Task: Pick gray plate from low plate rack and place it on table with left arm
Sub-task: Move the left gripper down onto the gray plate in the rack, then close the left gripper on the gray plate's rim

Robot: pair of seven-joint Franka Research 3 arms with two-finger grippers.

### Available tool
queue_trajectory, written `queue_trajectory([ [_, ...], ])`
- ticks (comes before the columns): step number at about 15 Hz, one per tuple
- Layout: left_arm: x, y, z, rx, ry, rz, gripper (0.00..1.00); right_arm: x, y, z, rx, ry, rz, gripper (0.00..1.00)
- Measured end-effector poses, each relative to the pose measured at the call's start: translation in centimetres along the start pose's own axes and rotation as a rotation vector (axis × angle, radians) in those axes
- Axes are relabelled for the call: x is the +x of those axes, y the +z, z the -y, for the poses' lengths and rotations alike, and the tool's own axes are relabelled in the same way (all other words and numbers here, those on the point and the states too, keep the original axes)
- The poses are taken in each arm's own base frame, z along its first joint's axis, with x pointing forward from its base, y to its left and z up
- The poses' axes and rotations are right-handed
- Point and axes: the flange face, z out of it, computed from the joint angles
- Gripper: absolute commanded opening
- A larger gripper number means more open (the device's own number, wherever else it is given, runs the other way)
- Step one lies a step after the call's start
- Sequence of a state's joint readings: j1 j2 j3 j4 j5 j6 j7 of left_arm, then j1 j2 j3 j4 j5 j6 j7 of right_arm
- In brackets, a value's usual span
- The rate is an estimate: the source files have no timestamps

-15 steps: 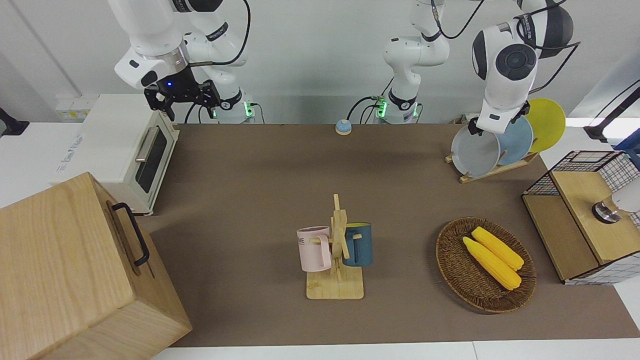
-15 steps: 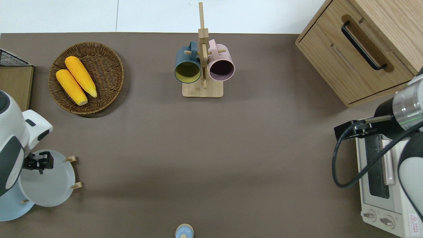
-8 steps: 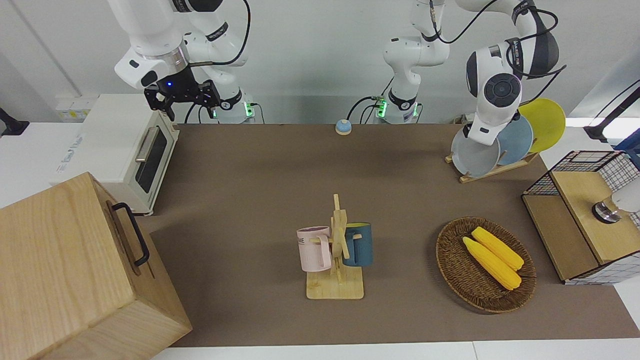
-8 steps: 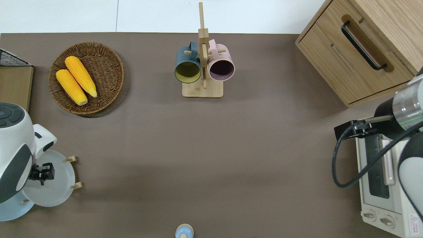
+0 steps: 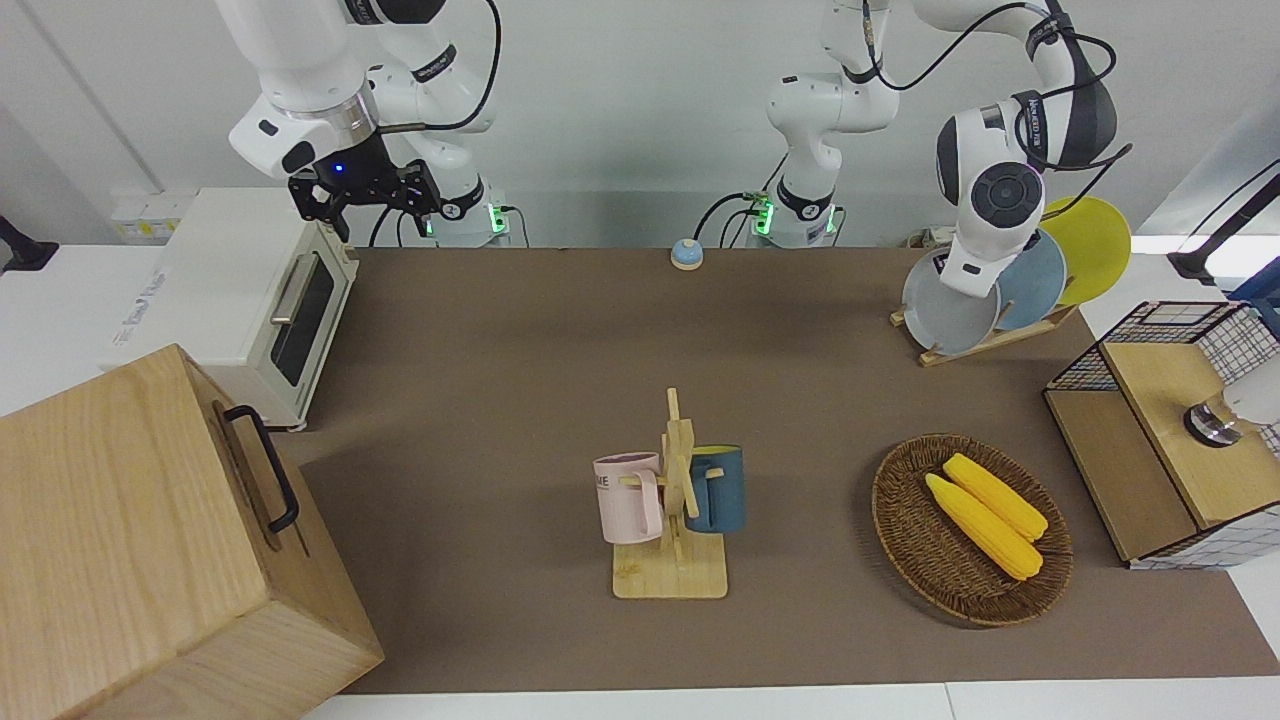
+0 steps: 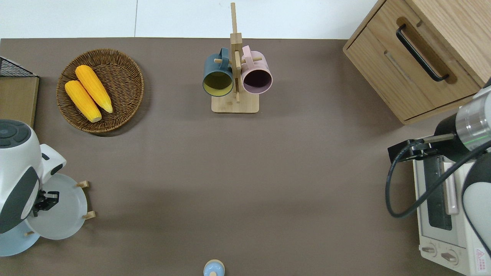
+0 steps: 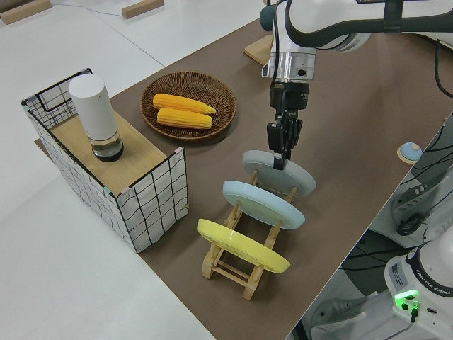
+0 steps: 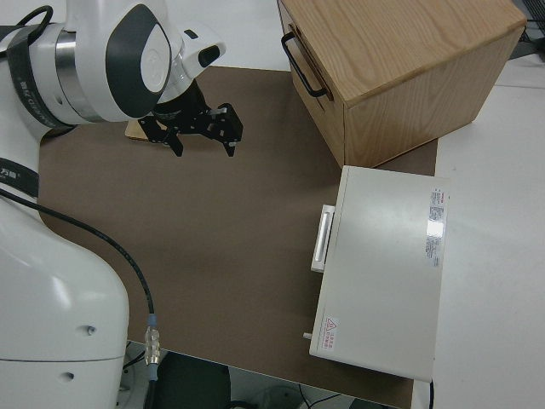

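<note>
the left arm's black gripper [image 7: 282, 147] has dropped onto the upper rim of the round pale gray plate [image 7: 279, 173], fingers narrowly astride it; brown table [image 6: 245, 172] lies open alongside.

The front view faces the robots across the bench [image 5: 500, 350], taking in its whole length. The overhead view looks straight down; both share the mug tree [image 5: 675, 500] at frame centre. The left side view looks closely along the plate rack [image 7: 248, 265] at lower centre. The right side view sits close above the toaster oven [image 8: 383, 273].
</note>
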State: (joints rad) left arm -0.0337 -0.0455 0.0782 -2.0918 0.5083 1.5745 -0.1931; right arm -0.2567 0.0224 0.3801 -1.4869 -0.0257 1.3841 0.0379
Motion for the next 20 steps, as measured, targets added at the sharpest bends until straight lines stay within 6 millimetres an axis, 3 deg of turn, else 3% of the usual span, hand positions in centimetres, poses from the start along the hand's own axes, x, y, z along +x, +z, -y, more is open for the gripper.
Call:
queue_trajectory([
  [1, 0.1, 0.2, 0.1, -0.001, -0.002, 0.002, 0.31, 0.0, 0.0, 0.0, 0.000, 0.000, 0.000, 0.983],
  [4, 0.3, 0.5, 0.4, -0.005, -0.008, 0.003, 0.06, 0.0, 0.0, 0.0, 0.000, 0.000, 0.000, 0.983],
  [5, 0.3, 0.6, 0.5, -0.006, -0.009, 0.003, 0.02, 0.0, 0.0, 0.0, 0.000, 0.000, 0.000, 0.983],
  [13, 0.1, -0.5, 0.6, -0.012, -0.014, -0.023, 0.00, 0.0, 0.0, 0.0, 0.000, 0.000, 0.000, 0.983],
  [20, -1.3, -5.8, 3.3, -0.042, -0.061, -0.046, 0.00, 0.0, 0.0, 0.0, 0.000, 0.000, 0.000, 0.983],
])
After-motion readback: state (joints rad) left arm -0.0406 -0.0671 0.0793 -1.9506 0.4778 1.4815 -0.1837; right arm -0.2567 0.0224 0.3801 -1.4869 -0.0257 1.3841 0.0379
